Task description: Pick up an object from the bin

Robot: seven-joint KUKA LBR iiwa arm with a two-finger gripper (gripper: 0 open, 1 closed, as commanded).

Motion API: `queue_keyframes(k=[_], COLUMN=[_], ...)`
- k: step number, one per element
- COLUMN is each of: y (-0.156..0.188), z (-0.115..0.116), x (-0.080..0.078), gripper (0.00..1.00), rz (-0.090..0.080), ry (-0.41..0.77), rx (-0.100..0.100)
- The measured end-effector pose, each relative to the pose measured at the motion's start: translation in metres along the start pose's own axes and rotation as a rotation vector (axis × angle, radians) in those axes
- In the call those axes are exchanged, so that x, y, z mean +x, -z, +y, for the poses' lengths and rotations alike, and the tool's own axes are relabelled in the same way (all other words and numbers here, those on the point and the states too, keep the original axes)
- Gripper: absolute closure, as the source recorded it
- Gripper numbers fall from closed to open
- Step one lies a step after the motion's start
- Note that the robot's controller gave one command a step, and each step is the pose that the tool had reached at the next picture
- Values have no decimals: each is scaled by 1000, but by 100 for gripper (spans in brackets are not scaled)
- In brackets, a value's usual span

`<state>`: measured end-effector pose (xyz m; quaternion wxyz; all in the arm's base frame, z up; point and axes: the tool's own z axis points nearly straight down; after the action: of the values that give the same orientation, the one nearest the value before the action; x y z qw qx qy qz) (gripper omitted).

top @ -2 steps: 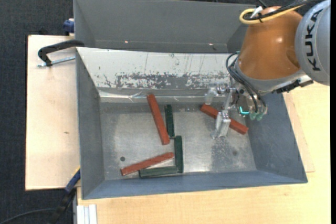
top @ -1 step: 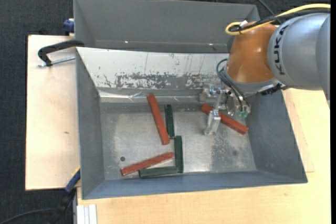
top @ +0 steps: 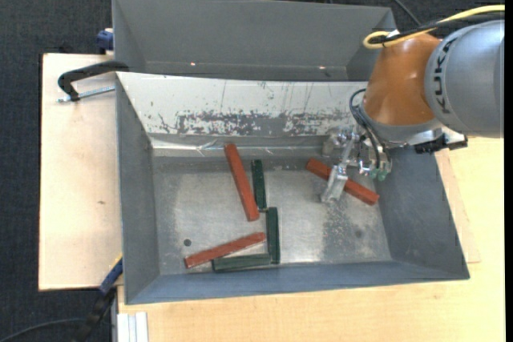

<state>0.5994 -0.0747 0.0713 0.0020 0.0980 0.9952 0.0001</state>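
Gripper [top: 340, 179] is down in the right half of the bin [top: 134, 200], directly over a red bar [top: 363, 193]. That bar lies flat on the floor near the back wall, angled from upper-left to lower-right. Its middle is covered by the gripper hardware and both ends stick out either side.

I can't tell how far the gripper is open, or whether it has hold of the bar. Metal parts and cables clutter that spot from my angle. I also can't say whether there's contact with the bar or a gap above it.

Rest of the bin contents, all well apart from the gripper, on the left and centre floor:
- long red bar [top: 241, 181], diagonal, mid-bin
- dark green bar [top: 258, 183] just beside it on the right, roughly upright in view
- second dark green bar [top: 273, 235] below that, toward the front wall
- another red bar [top: 224, 251] near the front, tilted
- third dark green bar [top: 240, 262] along the front edge, touching or nearly touching the red one above it

The orange wrist cover [top: 401, 84] and arm body block the bin's right back corner.
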Motion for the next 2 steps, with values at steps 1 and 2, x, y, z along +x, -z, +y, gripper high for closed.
queue_keyframes(k=[1,2], y=[1,2], z=[1,1], x=[-1,-3], gripper=[0,0], rz=[-1,-1], ry=[0,1], rx=[0,-1])
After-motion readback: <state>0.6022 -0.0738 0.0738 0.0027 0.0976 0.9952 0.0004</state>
